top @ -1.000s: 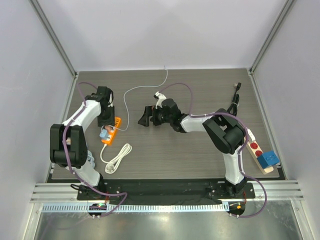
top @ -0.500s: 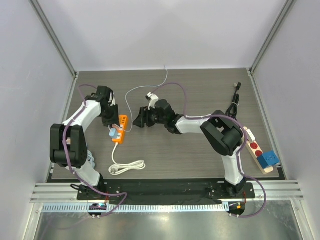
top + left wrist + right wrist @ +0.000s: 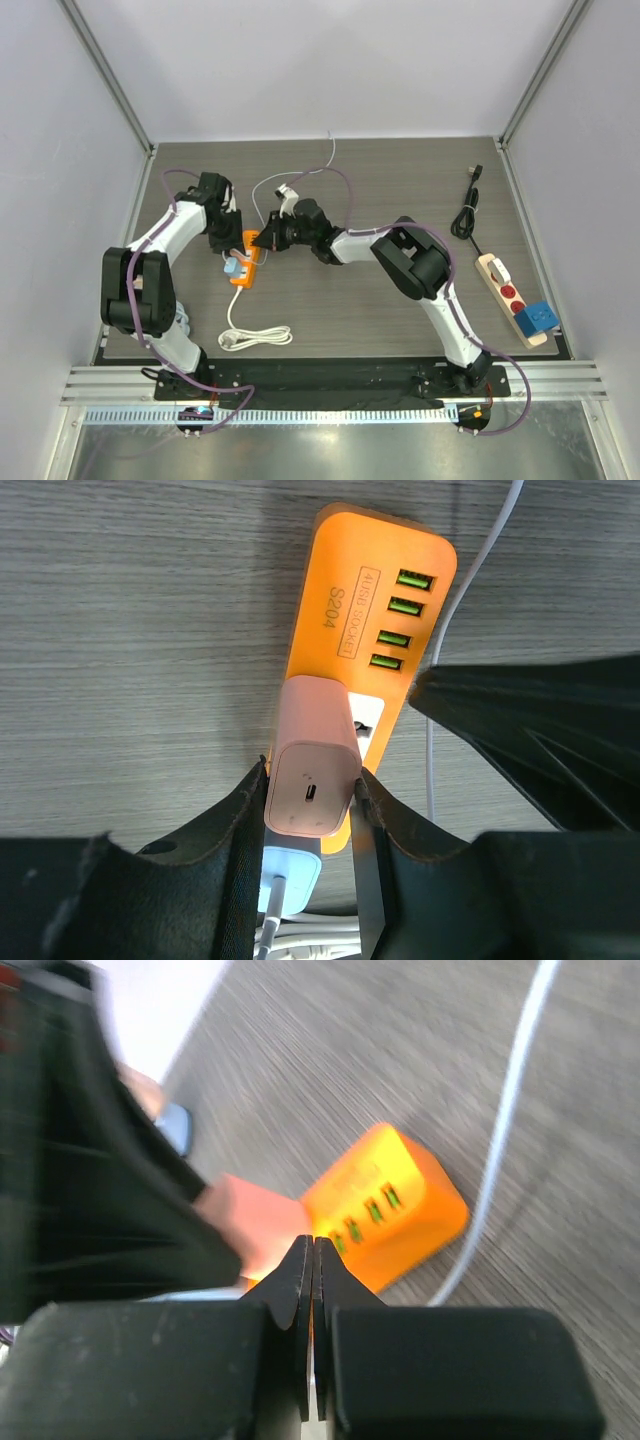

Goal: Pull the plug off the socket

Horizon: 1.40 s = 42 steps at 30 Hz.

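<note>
Nearest me, by the tabletop (image 3: 380, 320)'s right edge, the dark blue plug (image 3: 537, 317) sits in the beige power strip (image 3: 503, 291). Farther out, my left end effector (image 3: 310, 802) grasps the pink charger cube (image 3: 313, 755) on the orange USB strip (image 3: 355, 610). My right end effector (image 3: 312, 1260) is clenched tip to tip beside its far end.

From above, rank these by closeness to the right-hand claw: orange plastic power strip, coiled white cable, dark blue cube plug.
From the right gripper:
1. Orange plastic power strip, just beside it, table's left.
2. Coiled white cable, near edge, left.
3. Dark blue cube plug, far right.
</note>
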Available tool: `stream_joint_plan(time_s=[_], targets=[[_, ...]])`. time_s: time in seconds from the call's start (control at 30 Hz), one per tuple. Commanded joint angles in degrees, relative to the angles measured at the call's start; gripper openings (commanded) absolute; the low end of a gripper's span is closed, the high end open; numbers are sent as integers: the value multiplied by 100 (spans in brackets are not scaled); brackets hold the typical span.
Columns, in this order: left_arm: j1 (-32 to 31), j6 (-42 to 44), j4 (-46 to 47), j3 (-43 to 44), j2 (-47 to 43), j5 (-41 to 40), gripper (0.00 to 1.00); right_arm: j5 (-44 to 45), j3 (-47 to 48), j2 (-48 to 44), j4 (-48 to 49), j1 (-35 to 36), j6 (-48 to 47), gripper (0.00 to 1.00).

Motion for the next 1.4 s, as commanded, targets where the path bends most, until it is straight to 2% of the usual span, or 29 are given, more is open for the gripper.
stream_joint_plan(time_s=[0.0,0.27,0.4,0.67,0.73,0.97,1.1,1.27,1.37], targets=[[-60,-142,-48,-22,-153,84,0,-212,246,164,267,56,162,1],[-104,-213,39,-67,-206,66,0,7,334,181,-181,153,-154,1],[-113,-221,40,-58,-302,-180,0,68,597,497,-400,171,-119,1],[-104,-345,338,-181,-812,-338,0,454,97,516,-242,215,540,1],[-104,-327,356,-172,-926,-575,0,560,141,542,-462,223,531,1],[-104,-344,400,-146,-1005,-514,0,236,369,920,-420,258,909,1],[-104,-371,496,-198,-1172,-802,0,420,465,832,-629,250,646,1],[-95,-423,269,205,-1207,-1111,0,385,825,788,-761,180,557,1],[-104,-520,84,671,-1295,-1436,0,-53,1090,709,-552,-4,820,1]])
